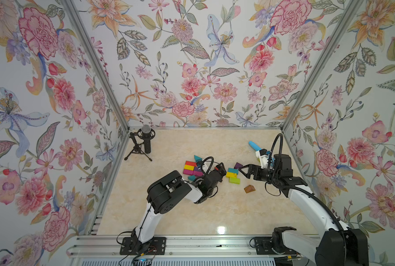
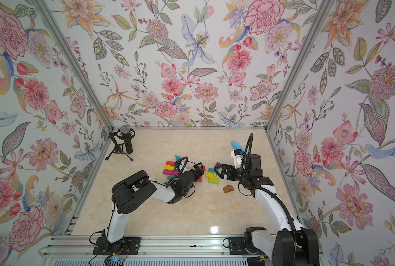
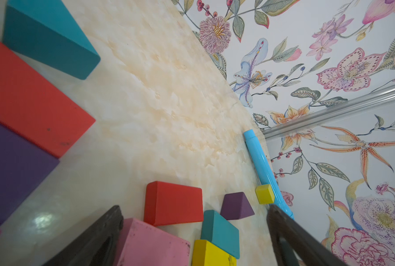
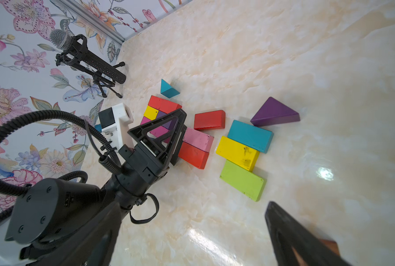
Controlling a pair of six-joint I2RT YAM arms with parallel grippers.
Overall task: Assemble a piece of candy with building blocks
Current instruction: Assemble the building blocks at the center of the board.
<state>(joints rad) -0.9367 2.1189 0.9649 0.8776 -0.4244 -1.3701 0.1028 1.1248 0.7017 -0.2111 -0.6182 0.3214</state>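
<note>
From where I stand, the lone red brick (image 4: 209,119) in the middle of the table (image 1: 215,211) is the handiest marker among the building blocks. The left gripper (image 1: 220,170) hovers low just beside it, jaws spread fully and holding nothing; I'd guess it is lining up on the pink brick (image 4: 197,139) lying just beside the red one. On the left arm's side of the red brick, red, yellow, magenta and purple pieces sit pushed into a tight slab (image 1: 190,167), probably the candy's body, with a teal wedge (image 4: 169,89) just past it like a wrapper twist. On the other side a teal, yellow and green trio (image 4: 240,154) lies staggered with a purple wedge (image 4: 274,112) beside it, likely spare stock. The right gripper (image 1: 241,172) hangs near that trio, equally wide and empty, seemingly keeping clear. A brown wedge (image 1: 249,188) lies well apart from the red brick, toward the robot.
</note>
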